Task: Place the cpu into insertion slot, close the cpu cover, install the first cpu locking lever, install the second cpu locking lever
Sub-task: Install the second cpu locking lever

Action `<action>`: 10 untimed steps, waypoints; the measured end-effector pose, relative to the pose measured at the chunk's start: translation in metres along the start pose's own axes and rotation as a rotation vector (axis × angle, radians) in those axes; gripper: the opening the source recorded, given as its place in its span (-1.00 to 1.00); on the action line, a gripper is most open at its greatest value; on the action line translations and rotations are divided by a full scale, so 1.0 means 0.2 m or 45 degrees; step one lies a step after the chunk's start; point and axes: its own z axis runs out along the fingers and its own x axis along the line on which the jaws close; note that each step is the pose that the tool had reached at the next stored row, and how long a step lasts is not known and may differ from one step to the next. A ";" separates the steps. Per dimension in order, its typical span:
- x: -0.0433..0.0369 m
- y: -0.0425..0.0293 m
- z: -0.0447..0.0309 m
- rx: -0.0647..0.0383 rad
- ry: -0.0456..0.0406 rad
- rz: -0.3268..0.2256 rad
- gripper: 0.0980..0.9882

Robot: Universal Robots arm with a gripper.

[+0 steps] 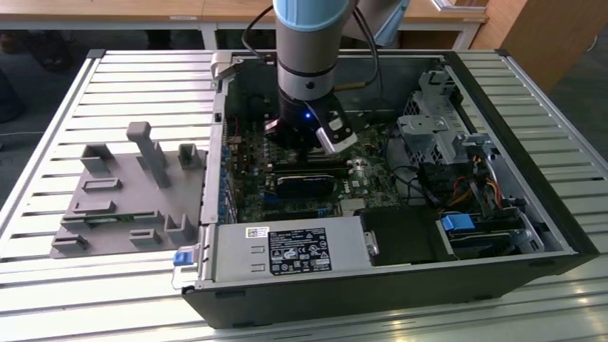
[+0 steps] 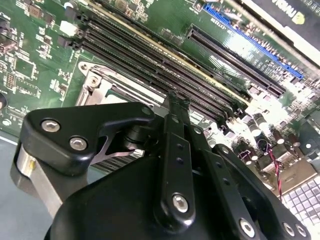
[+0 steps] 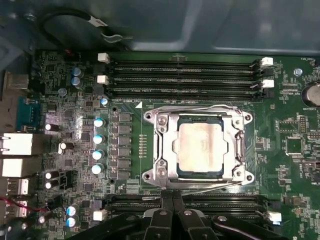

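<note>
The cpu (image 3: 200,147) is sitting in the insertion slot (image 3: 199,116) on the green motherboard (image 3: 292,150), its pale metal top showing through the square opening of the cpu cover (image 3: 165,150), which is lying flat over it. Long black memory slots (image 3: 182,75) are running along both sides of the socket. The end effector (image 3: 173,202) is hovering just beside the socket's edge with its fingers (image 3: 165,220) pressed together, clenched and grasping nothing. In the exterior view, the arm (image 1: 309,64) is reaching down into the open computer case (image 1: 532,214), which is resting on the slatted desk (image 1: 57,285) beside a grey fixture (image 1: 124,192) at the exterior view's left.
</note>
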 end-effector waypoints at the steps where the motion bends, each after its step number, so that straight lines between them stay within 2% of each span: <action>1: 0.004 -0.001 0.004 -0.004 0.000 0.000 -0.98; 5: 0.017 -0.003 0.014 -0.022 0.000 0.000 -0.98; 10: 0.024 -0.007 0.031 -0.036 0.000 0.001 -0.98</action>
